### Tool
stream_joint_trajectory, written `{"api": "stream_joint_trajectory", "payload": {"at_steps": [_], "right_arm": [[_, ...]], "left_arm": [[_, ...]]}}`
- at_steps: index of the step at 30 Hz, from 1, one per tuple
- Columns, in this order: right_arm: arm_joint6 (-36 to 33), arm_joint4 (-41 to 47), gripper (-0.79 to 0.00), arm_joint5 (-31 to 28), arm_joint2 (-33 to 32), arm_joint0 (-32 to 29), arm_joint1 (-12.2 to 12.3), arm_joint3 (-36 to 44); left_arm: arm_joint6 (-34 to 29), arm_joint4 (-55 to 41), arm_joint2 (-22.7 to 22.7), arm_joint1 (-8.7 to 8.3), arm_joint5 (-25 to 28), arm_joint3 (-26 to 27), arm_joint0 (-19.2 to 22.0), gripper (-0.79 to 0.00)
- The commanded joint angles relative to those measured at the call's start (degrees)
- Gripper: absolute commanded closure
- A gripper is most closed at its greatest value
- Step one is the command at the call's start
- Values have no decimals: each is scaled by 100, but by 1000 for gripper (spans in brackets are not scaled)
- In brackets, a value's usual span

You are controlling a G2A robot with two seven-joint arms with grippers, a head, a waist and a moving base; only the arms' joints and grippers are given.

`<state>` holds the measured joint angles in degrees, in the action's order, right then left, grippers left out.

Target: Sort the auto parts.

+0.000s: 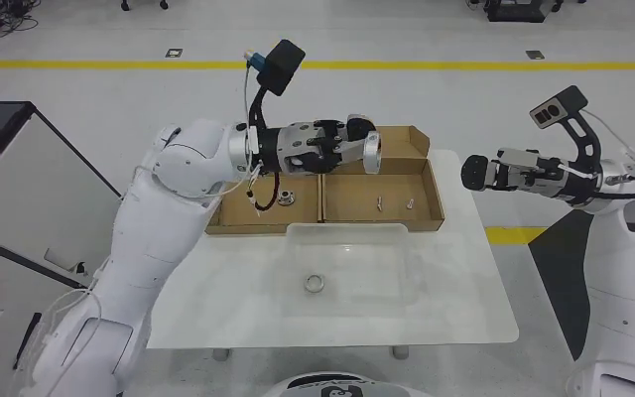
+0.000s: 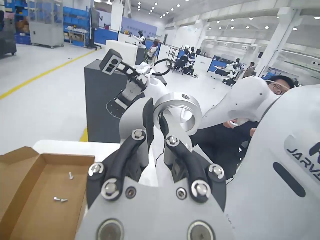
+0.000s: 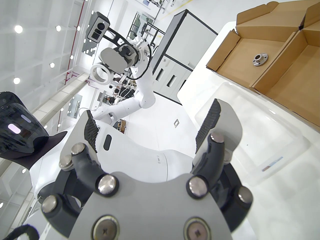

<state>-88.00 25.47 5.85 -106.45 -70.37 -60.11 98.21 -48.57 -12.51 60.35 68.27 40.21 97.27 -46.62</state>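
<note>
Nearest on the bench [image 1: 466, 298], at 6 o'clock, sits a clear plastic tray [image 1: 347, 227] with one small metal ring [image 1: 316, 283] lying flat near its left side. I judge it to be the supply from which parts are drawn. Just behind it, toward 12 o'clock, stands a cardboard sorting box [image 1: 434, 194] split into compartments so that each kind of part has its own place. A flanged hub [image 1: 286, 195] lies in the 9 o'clock compartment and two small bolts [image 1: 380, 204] in the 3 o'clock one. Above the box, roughly over the divider, the left pincer [image 2: 155, 119] is clamped on a silver shaft collar [image 2: 178, 102]. One finger appears to sit inside the bore and one outside the wall, a hold that stops the round part from rolling free. The collar hangs in the air, touching nothing else, and I cannot tell which compartment it is meant for. Out at 3 o'clock, past the bench edge, the right pincer [image 1: 468, 172] is spread wide and carries nothing, probably parked clear of the other arm's path
</note>
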Motion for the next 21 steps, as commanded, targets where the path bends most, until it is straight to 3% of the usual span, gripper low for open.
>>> {"api": "stream_joint_trajectory", "payload": {"at_steps": [1,7,10,21], "right_arm": [[0,0,-785,0,0,0,0,0],[0,0,-785,0,0,0,0,0],[0,0,-785,0,0,0,0,0],[0,0,-785,0,0,0,0,0]], "left_arm": [[75,-383,-16,13,267,-17,-14,0],[-249,-1949,-136,34,986,-258,38,0],[-493,-2728,-192,29,1058,-373,108,0],[-598,-2923,-193,-32,953,-321,172,0]]}}
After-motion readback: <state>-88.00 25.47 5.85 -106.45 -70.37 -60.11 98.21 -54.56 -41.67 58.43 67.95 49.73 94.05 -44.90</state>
